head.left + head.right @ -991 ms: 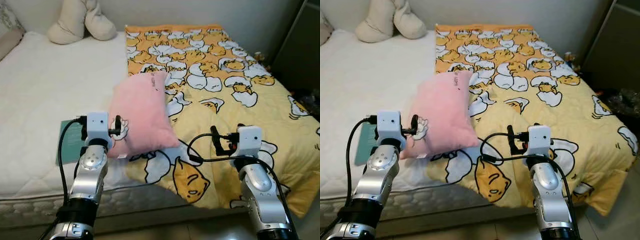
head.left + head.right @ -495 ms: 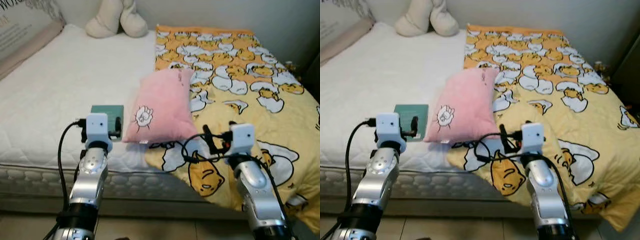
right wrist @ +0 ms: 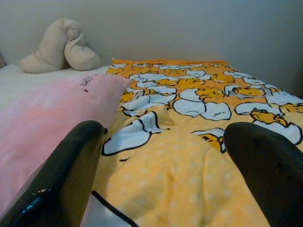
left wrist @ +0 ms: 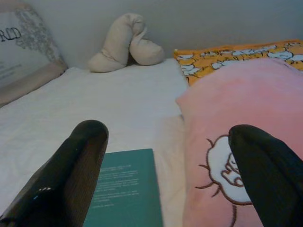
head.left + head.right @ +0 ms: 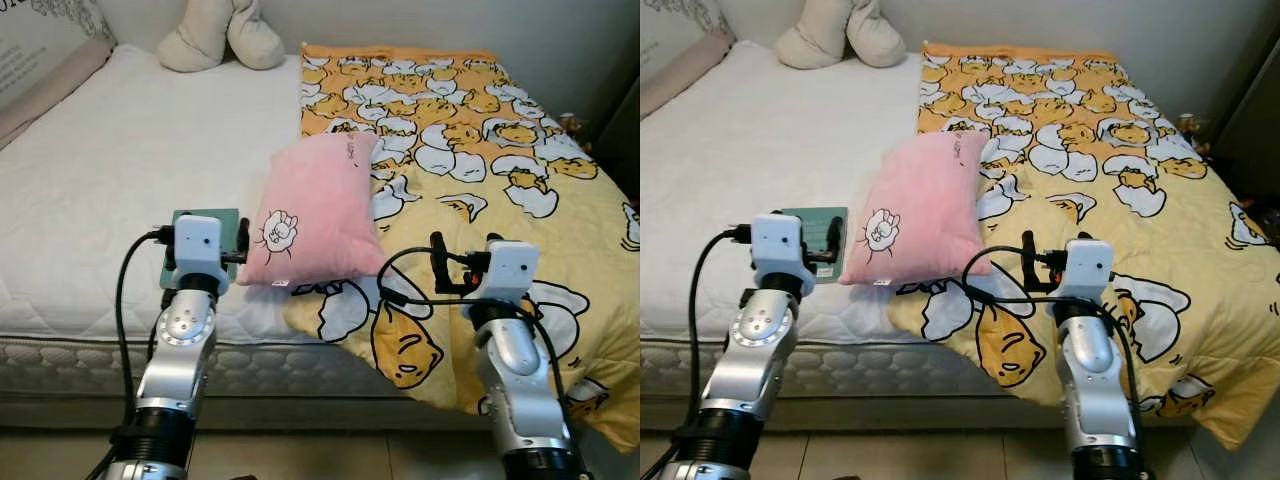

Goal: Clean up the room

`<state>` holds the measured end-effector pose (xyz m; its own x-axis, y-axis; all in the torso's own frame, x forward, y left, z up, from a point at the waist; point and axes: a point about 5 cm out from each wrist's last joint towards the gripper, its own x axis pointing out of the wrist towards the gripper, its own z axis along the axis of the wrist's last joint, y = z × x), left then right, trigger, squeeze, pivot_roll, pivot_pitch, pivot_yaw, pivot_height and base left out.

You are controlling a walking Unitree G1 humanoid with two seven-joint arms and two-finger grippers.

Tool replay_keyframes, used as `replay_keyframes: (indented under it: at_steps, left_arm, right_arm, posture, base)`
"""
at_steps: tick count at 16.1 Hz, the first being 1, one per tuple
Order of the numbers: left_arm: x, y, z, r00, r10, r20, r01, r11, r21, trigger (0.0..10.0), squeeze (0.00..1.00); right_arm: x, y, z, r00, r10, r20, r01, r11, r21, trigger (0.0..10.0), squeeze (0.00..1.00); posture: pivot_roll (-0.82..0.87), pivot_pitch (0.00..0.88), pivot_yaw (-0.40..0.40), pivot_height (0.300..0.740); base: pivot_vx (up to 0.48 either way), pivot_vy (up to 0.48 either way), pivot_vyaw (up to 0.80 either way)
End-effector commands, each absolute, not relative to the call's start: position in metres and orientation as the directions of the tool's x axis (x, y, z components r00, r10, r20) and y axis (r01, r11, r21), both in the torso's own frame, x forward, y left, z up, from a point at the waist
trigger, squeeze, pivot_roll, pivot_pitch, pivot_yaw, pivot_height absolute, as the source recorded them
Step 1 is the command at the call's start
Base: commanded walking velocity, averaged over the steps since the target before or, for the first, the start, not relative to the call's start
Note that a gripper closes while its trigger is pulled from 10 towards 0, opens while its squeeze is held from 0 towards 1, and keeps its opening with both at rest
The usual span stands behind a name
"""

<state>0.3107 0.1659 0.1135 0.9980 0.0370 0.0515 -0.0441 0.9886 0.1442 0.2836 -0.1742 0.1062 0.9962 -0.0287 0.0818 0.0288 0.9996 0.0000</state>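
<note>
A pink pillow lies across the middle of the bed, half on the white mattress and half on the yellow egg-print blanket. A green book lies flat on the mattress just left of the pillow. My left gripper hovers at the bed's front edge, open, facing the book and the pillow's near end. My right gripper is open over the blanket, with the pillow to its left. Neither holds anything.
A beige knotted cushion rests at the head of the bed by the wall. A printed pillow leans at the far left. The blanket hangs over the bed's front edge. A dark cabinet stands on the right.
The whole view has shifted as the camera moved, so the book now sits behind my left wrist. Both grippers keep the same open pose; the pillow and book lie as before.
</note>
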Motion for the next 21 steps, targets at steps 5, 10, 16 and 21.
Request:
replay_keyframes:
  at_steps: [5,10,16,21]
  left_arm:
    - [0.275,0.171,0.108,0.990,-0.117,0.082,0.098,0.975,0.201,10.0,0.00]
    - [0.277,0.170,0.108,0.994,-0.075,0.074,0.061,0.982,0.178,10.0,0.00]
    - [0.290,0.167,0.114,0.997,-0.024,0.078,0.017,0.996,0.093,10.0,0.00]
    - [0.297,0.171,0.114,0.998,0.025,0.060,-0.029,0.997,0.068,10.0,0.00]
  right_arm:
    - [0.262,-0.193,0.088,0.989,-0.116,0.093,0.119,0.992,-0.027,10.0,0.14]
    - [0.255,-0.196,0.084,0.993,-0.096,0.067,0.104,0.988,-0.117,10.0,0.13]
    - [0.270,-0.185,0.098,0.994,-0.032,0.100,0.044,0.992,-0.118,10.0,0.13]
    - [0.273,-0.172,0.096,0.996,0.008,0.083,0.000,0.995,-0.101,10.0,0.14]
  posture:
    - [-0.04,0.000,-0.001,0.740]
    - [-0.04,0.000,-0.010,0.740]
    - [-0.05,0.000,0.000,0.740]
    - [-0.04,0.000,0.004,0.740]
  base:
    - [0.000,0.000,0.00]
    - [0.000,0.000,0.00]
    - [0.423,0.000,0.00]
    - [0.472,0.000,0.00]
